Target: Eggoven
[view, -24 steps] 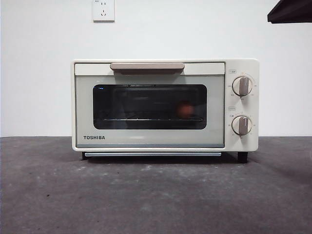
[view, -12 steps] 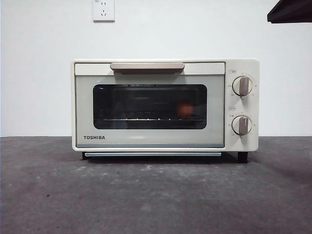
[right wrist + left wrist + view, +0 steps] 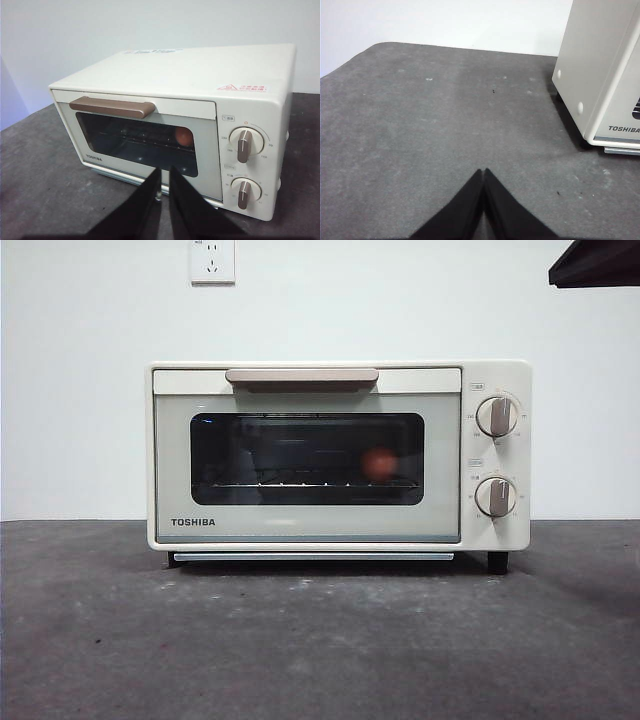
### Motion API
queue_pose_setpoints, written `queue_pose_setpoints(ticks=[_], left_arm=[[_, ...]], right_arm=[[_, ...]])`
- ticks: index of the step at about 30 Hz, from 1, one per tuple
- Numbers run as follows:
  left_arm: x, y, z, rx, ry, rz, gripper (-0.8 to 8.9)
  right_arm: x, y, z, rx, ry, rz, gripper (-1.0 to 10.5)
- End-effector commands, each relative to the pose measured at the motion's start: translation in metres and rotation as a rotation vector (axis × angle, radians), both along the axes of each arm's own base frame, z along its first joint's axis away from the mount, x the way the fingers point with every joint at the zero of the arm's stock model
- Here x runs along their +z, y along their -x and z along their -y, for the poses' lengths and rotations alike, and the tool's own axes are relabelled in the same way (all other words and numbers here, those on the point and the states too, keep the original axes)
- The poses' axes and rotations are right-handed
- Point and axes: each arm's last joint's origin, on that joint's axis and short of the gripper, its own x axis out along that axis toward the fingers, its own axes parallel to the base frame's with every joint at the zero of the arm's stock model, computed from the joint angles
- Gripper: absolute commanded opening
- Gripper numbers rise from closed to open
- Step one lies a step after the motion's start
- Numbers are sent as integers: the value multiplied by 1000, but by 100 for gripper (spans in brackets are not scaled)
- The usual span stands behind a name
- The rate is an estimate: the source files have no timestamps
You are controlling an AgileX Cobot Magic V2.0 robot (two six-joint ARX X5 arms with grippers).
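**Toaster oven with egg inside, door shut; both claws empty**

Item 1: cream boxy TOSHIBA toaster oven (image 3: 338, 457), standing on its feet on the dark grey textured bench (image 3: 300, 640), centred in the front view against a white wall. The door is closed. Fittings: a tan bar handle (image 3: 302, 376) across the top of the door, a dark glass window (image 3: 307, 459) below it, and two round knobs with tan grips stacked on the panel at 3 o'clock from the window, the upper knob (image 3: 497, 416) above the lower knob (image 3: 496, 496).

Item 2: small smooth reddish-brown egg (image 3: 378, 464), inside the oven, seen through the glass on the wire rack toward the 3 o'clock end of the window. The right wrist view shows it in the same place (image 3: 184, 136), behind the closed door.

Item 3: left claw (image 3: 483, 172), black jaws pressed together with nothing between them, above bare bench beside the oven's side wall (image 3: 590, 70), apart from it.

Item 4: right claw (image 3: 164, 172), black jaws near each other with a narrow gap, holding nothing, to the right of the oven and raised above the bench.

Item 5: white wall socket (image 3: 212, 260), on the wall at 11 o'clock from the oven.
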Motion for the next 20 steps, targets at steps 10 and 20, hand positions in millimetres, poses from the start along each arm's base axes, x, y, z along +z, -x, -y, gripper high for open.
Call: queue_pose_setpoints(ticks=[10,20], left_arm=[[-10,-1,0,4,3,-30,8],[-10,-1,0,4,3,-30,8]], right_arm=[[7,5,11,-64,35,88,4],[-11,12,54,-324,155,46,4]])
